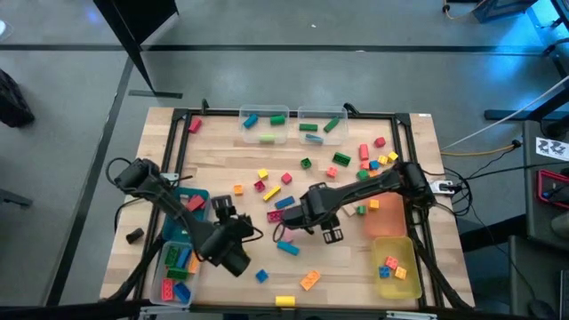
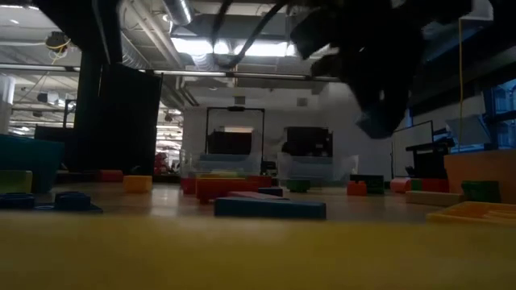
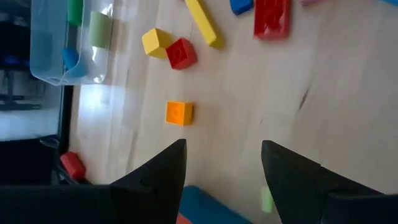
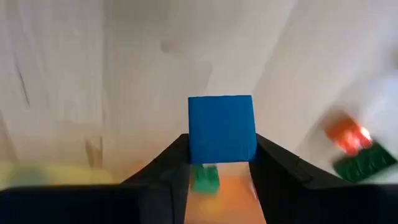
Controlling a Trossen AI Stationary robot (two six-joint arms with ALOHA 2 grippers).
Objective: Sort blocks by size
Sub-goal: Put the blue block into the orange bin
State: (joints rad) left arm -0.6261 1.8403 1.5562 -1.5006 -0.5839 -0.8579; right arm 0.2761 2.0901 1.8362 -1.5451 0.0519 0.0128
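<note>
Many small coloured blocks lie scattered over the wooden table [image 1: 293, 258]. My right gripper [image 1: 331, 234] hangs over the table's middle, beside the orange bin [image 1: 387, 218], shut on a small blue block [image 4: 222, 129]. My left gripper [image 1: 220, 208] hovers by the blue bin [image 1: 182, 197] at the left. It is open [image 3: 224, 158], with wood and the blue bin's rim showing between its fingers. An orange block [image 3: 179, 112], a red one [image 3: 181, 53] and a yellow one [image 3: 155, 42] lie flat on the wood ahead of it. My right gripper pinches the blue block by two opposite sides [image 4: 194, 146] between its two fingers. The fingers point down from above. The block is lifted clear of the table, its square face level.
Two clear bins [image 1: 265, 126] [image 1: 320, 126] with a few blocks stand at the far edge. A clear bin [image 1: 176, 271] of blocks sits near left, a yellow bin [image 1: 397, 267] near right. A black frame [image 1: 178, 116] borders the table.
</note>
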